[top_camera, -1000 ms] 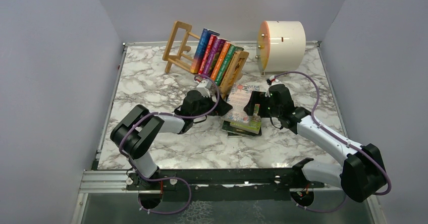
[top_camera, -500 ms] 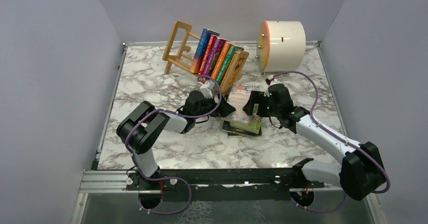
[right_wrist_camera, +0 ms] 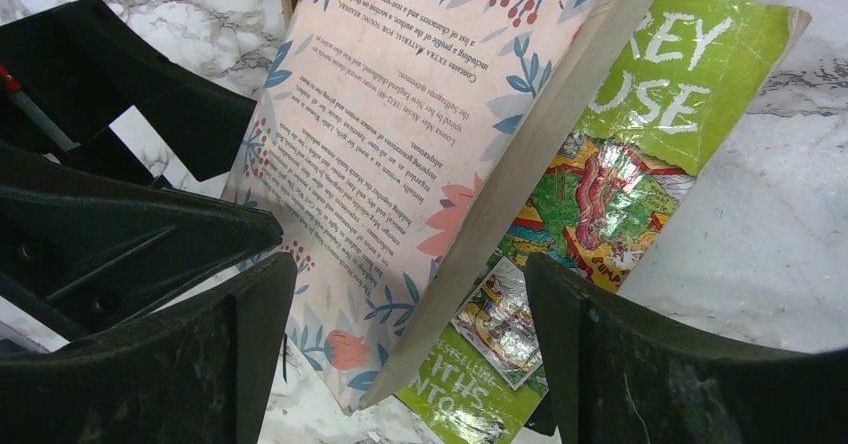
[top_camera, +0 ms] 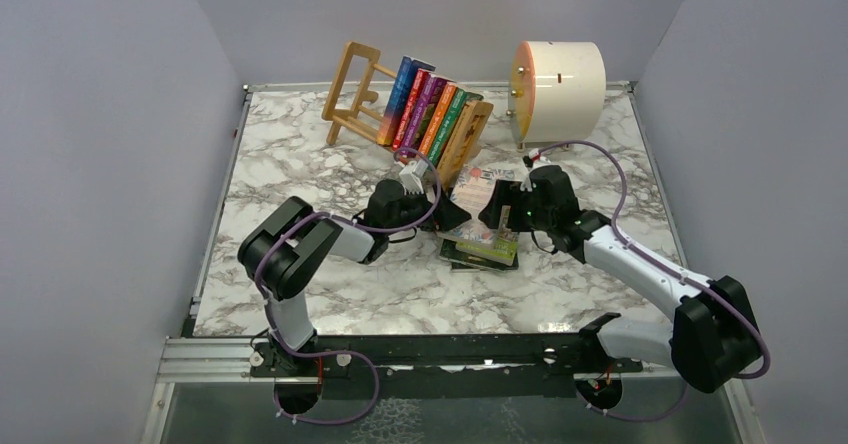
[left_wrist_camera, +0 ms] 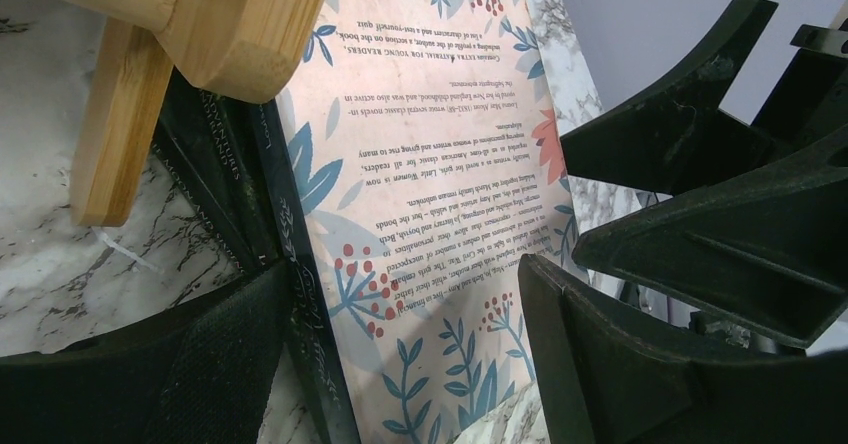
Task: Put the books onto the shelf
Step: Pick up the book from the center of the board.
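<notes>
— Shifted toward three o'clock since a second ago: the elbow of the left arm. Crept toward nine o'clock: the right gripper. Otherwise unchanged.
— Progress?
— Well along, by the look of it. Standing on the small light-wood slatted shelf at twelve o'clock: a row of thin paperbacks with bright spines, leaning toward one o'clock against its end piece.
— Left over?
— Three or so, at a guess. Tilted up on one edge: a pale floral-covered paperback. Flat beneath it on the white marbled table: a lime-green picture-cover paperback and some dark-covered books.
— Where, relative to the tools?
— Right between them, just at six o'clock of the shelf's foot. From the nine o'clock side comes the left gripper, fingers spread wide astride the floral book's spine edge. Cannot tell whether touching it.
— The right one?
— Spread wide too, gripping nothing, astride the page edge from the three o'clock side, close to the left gripper's tips.
— Next, probably?
— Closing on the floral book, then lifting it toward twelve o'clock into the rack.
</notes>
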Action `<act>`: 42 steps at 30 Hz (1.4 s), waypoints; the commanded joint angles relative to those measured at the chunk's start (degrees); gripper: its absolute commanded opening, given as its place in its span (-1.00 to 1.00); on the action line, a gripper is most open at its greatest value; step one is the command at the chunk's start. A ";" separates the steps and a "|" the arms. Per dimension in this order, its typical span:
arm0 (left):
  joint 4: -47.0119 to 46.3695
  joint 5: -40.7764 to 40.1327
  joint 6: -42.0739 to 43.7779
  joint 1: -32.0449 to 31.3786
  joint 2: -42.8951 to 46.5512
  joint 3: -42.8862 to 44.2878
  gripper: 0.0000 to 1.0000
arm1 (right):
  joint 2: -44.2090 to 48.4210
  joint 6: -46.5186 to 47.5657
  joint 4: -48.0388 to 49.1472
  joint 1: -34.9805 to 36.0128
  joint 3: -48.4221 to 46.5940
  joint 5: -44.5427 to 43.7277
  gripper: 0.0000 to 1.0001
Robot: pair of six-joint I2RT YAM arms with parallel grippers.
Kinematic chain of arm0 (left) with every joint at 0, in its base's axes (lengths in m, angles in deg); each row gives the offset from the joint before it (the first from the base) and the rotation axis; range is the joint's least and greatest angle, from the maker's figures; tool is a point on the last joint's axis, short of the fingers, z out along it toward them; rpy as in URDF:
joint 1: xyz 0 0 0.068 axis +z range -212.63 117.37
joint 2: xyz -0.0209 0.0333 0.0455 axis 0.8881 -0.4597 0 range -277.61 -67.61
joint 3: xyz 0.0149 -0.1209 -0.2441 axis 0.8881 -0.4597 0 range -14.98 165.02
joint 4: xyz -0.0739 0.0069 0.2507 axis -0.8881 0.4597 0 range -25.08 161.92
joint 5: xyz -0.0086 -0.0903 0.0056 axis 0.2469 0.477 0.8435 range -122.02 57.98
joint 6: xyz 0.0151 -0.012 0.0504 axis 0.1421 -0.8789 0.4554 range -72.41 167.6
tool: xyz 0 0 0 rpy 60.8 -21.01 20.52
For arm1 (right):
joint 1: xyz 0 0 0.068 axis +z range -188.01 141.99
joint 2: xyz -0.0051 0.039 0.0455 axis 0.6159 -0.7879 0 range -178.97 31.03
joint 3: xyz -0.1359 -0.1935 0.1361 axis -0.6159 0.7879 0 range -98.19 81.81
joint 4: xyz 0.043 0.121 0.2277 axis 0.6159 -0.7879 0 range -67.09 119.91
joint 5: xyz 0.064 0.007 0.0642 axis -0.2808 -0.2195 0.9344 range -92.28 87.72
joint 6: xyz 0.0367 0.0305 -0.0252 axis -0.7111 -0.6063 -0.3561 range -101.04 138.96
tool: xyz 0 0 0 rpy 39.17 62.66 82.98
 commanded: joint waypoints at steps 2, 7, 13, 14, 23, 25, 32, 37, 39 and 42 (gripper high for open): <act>-5.02 3.16 -2.05 -0.92 -1.67 1.28 0.49 | -0.93 0.42 2.69 0.20 -0.58 2.03 0.65; -6.13 4.35 -3.19 -1.08 -3.15 1.96 0.49 | -1.55 0.46 3.21 0.24 -0.76 2.51 0.63; -7.16 4.57 -3.73 -1.15 -3.54 2.53 0.49 | -2.28 0.81 3.63 0.20 -1.01 2.96 0.55; -7.41 4.70 -3.80 -1.25 -3.58 2.56 0.49 | -2.34 0.74 3.66 0.20 -1.00 3.04 0.55; -11.33 4.89 -6.03 -1.77 -2.88 1.70 0.49 | -2.17 0.56 4.25 0.25 -0.18 3.42 0.50; -11.45 4.80 -6.04 -2.02 -2.51 1.79 0.49 | -2.10 0.55 4.34 0.24 0.13 3.33 0.50; -11.78 4.20 -6.44 -2.91 -1.05 2.03 0.49 | -2.35 0.19 4.63 0.18 0.77 3.15 0.49; -11.92 3.76 -6.52 -3.68 -0.18 2.25 0.49 | -2.36 0.36 4.10 0.21 0.79 2.62 0.49; -11.96 3.36 -6.56 -3.95 0.08 2.21 0.49 | -2.36 0.29 3.53 0.20 0.64 2.18 0.49; -11.98 3.20 -6.49 -4.32 0.44 2.27 0.44 | -2.04 -0.10 2.82 0.24 0.71 1.38 0.49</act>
